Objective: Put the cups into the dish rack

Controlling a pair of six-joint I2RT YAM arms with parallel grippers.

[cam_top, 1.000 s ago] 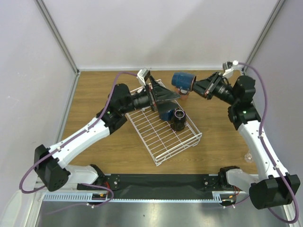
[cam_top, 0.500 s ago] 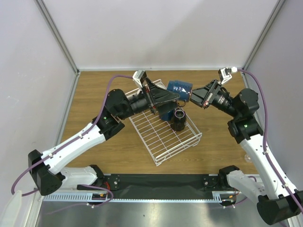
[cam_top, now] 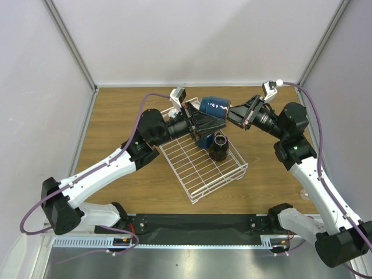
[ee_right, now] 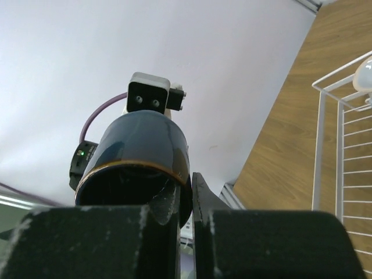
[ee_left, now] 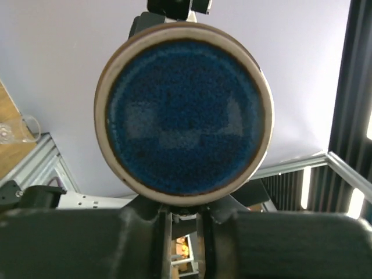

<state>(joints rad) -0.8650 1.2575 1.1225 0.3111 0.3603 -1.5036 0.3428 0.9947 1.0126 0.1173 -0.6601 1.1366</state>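
A navy blue cup (cam_top: 214,107) with a brown rim hangs on its side in the air above the far corner of the white wire dish rack (cam_top: 192,168). My right gripper (cam_top: 231,114) is shut on the cup's wall, one finger inside the mouth and one outside (ee_right: 186,186). My left gripper (cam_top: 216,121) meets the cup from the other side. In the left wrist view the cup's round blue base (ee_left: 183,116) fills the frame, and the fingers (ee_left: 183,212) have closed to a narrow gap at its lower edge. A black cup (cam_top: 219,146) and a dark navy cup (cam_top: 204,141) stand in the rack.
The rack lies at a slant on the wooden table (cam_top: 116,122), between the two arms. A small clear object (cam_top: 303,192) sits on the table by the right arm. The rack's edge (ee_right: 318,145) shows in the right wrist view, with something pale (ee_right: 365,75) at its corner.
The right arm has carried the blue cup leftward to the left gripper. The left gripper, wide open a second ago, has closed in under the cup.
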